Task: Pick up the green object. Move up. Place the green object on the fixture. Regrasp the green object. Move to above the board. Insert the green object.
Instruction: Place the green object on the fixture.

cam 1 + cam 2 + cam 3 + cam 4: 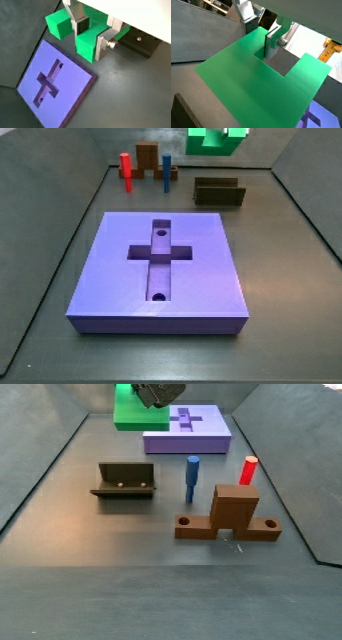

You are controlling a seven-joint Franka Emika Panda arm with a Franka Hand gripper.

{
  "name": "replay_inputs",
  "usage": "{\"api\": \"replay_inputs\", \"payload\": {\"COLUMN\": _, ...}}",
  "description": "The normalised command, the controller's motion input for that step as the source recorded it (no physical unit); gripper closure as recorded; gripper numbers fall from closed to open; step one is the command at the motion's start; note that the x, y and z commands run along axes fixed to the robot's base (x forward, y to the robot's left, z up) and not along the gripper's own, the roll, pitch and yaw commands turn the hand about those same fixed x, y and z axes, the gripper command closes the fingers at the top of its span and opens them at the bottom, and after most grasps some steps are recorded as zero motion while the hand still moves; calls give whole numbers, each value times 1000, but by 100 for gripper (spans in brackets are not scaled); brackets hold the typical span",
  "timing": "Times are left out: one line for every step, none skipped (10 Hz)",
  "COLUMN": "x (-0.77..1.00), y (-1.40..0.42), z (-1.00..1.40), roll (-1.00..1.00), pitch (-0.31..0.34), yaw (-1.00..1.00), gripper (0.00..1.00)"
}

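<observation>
Green object [85, 39] is clamped in the pincer [92, 34], airborne, clear of the board [57, 85] and of the fixture [218, 191]. Wrist views show silver fingers [102, 46] gripping at its notch. Side views show only its green body [138, 412] held high; long axis unclear.

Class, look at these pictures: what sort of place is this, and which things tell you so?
Probably a robot test bench or simulated one: bare grey floor walled in, a gripper holding a green object aloft, a purple board with a cross recess, and a dark fixture.
</observation>
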Motion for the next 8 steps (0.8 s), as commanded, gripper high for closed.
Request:
{"api": "replay_inputs", "payload": {"x": 740, "y": 600, "z": -57, "roll": -134, "pitch": 0, "yaw": -43, "gripper": 100}}
{"api": "replay_inputs", "payload": {"x": 749, "y": 477, "z": -103, "roll": 0, "pitch": 0, "yaw": -43, "gripper": 100}}
{"api": "replay_inputs", "payload": {"x": 751, "y": 426, "z": -103, "roll": 0, "pitch": 0, "yaw": -14, "gripper": 100}}
{"api": "replay_inputs", "payload": {"x": 589, "y": 311, "z": -229, "roll": 0, "pitch": 0, "yaw": 0, "gripper": 100}}
{"api": "replay_inputs", "payload": {"x": 500, "y": 206, "z": -477, "roll": -23, "pitch": 0, "yaw": 0, "gripper": 100}}
{"api": "replay_inputs", "payload": {"x": 117, "y": 63, "z": -611, "roll": -103, "pitch": 0, "yaw": -114, "gripper": 100}}
{"api": "replay_inputs", "payload": {"x": 203, "y": 0, "z": -546, "roll": -154, "pitch": 0, "yaw": -49, "gripper": 100}}
{"api": "replay_inputs", "payload": {"x": 114, "y": 37, "z": -400, "roll": -137, "pitch": 0, "yaw": -71, "gripper": 100}}
